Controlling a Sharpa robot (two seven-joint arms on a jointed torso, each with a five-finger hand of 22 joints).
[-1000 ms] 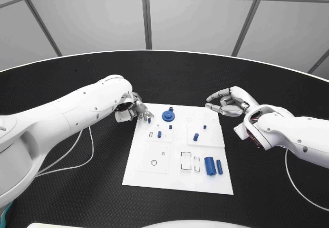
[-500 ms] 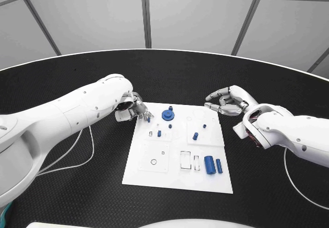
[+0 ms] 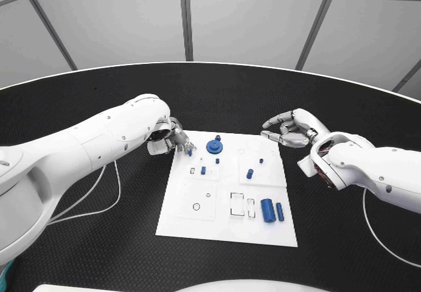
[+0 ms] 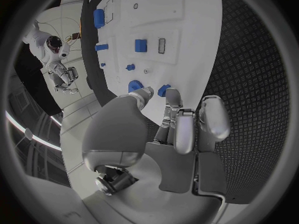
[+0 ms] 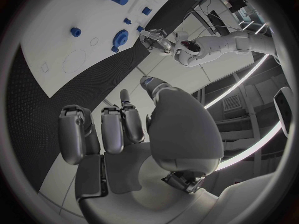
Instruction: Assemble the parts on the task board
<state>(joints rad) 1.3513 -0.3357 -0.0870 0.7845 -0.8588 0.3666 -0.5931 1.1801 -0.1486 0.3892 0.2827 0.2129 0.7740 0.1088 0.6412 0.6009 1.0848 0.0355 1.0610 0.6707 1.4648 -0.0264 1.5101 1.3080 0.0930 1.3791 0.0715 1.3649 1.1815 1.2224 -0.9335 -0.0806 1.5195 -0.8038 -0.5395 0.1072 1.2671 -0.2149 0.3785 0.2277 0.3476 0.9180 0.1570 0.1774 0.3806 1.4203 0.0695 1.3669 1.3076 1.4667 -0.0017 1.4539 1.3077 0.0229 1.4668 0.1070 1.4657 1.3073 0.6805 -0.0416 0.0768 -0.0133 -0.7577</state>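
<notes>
The white task board (image 3: 219, 225) lies mid-table. My left hand (image 3: 171, 141) hovers at its far left corner, and its parted fingertips (image 4: 171, 97) are just above a small blue peg (image 3: 190, 152) (image 4: 163, 90) near the board's edge. Beside that peg stands a round blue part (image 3: 214, 146) (image 4: 134, 85). Small blue pieces (image 3: 202, 170) (image 3: 250, 174) stand further in, and two blue cylinders (image 3: 267, 210) lie near the front right. My right hand (image 3: 289, 129) hangs off the board's far right corner, holding nothing, its fingers loosely curled and apart.
Empty cut-outs (image 3: 236, 204) mark the board's front half. A thin white cable (image 3: 92, 204) loops on the black table left of the board. The right wrist view shows the board (image 5: 62, 35) with my left hand (image 5: 156, 40) beyond it.
</notes>
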